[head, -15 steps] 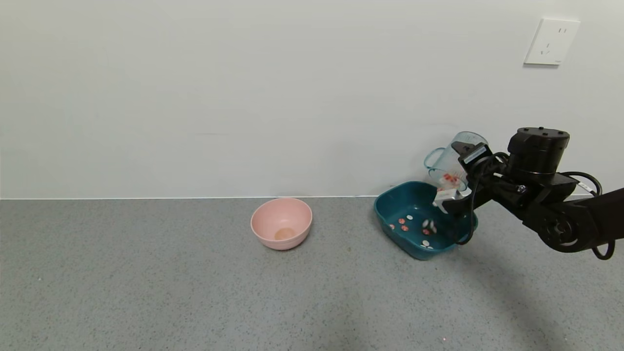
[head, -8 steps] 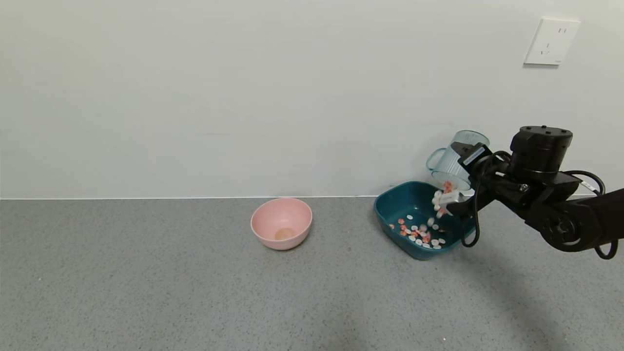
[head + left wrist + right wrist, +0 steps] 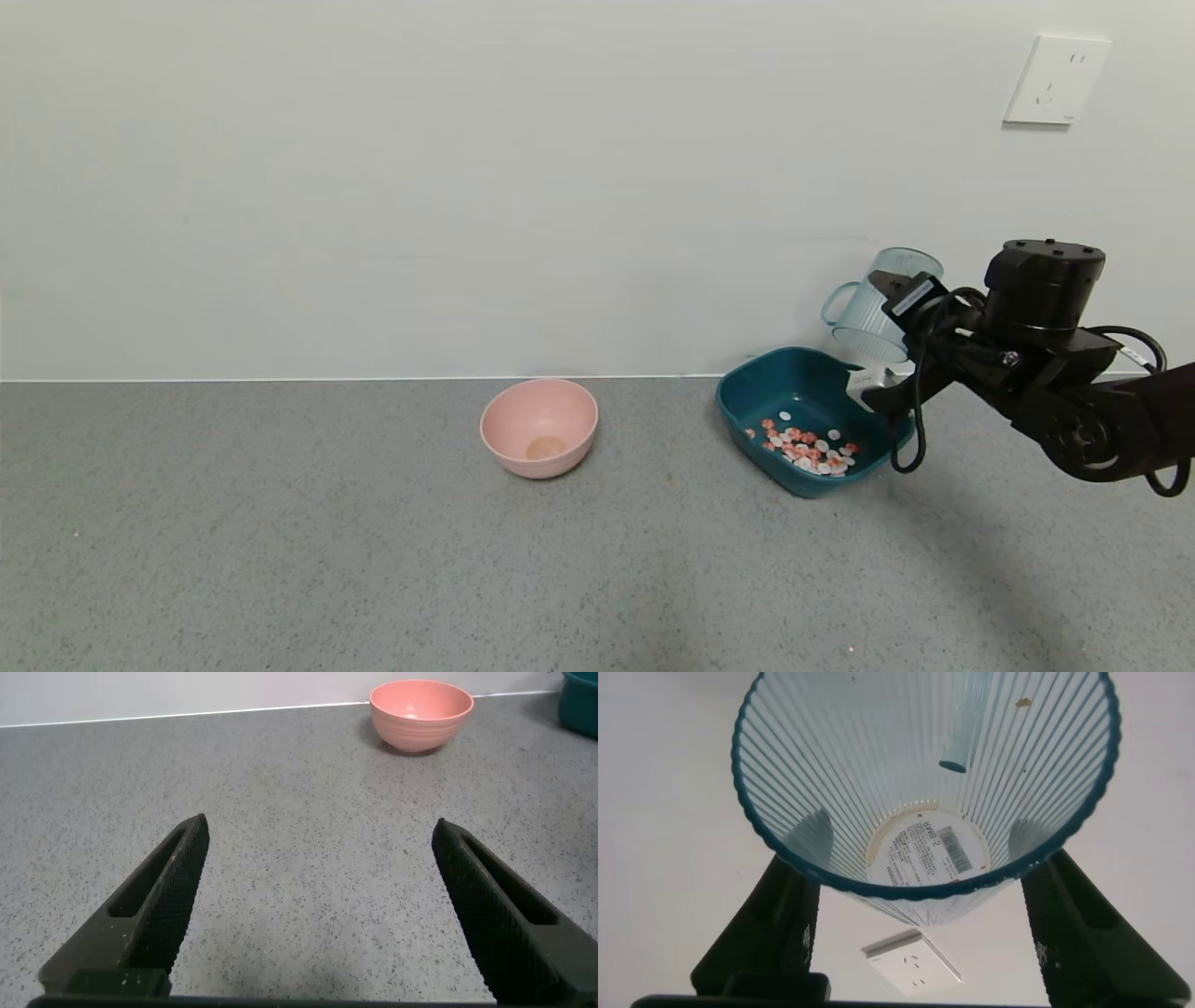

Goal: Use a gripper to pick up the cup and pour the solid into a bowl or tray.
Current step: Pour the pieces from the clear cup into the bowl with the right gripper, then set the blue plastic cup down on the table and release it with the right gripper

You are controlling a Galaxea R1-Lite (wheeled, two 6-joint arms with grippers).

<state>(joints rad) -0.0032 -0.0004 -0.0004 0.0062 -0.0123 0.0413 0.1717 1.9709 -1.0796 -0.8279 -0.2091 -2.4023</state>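
Right wrist view shows the cup (image 3: 924,793) empty, inverted and clamped between the right gripper (image 3: 920,929) fingers above the tub (image 3: 747,397), where the solid (image 3: 808,453) lies, so retain the grip and level the cup slowly; left gripper (image 3: 318,905) idles wide open.

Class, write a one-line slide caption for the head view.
Right gripper tips emptied cup over teal tub of chips.
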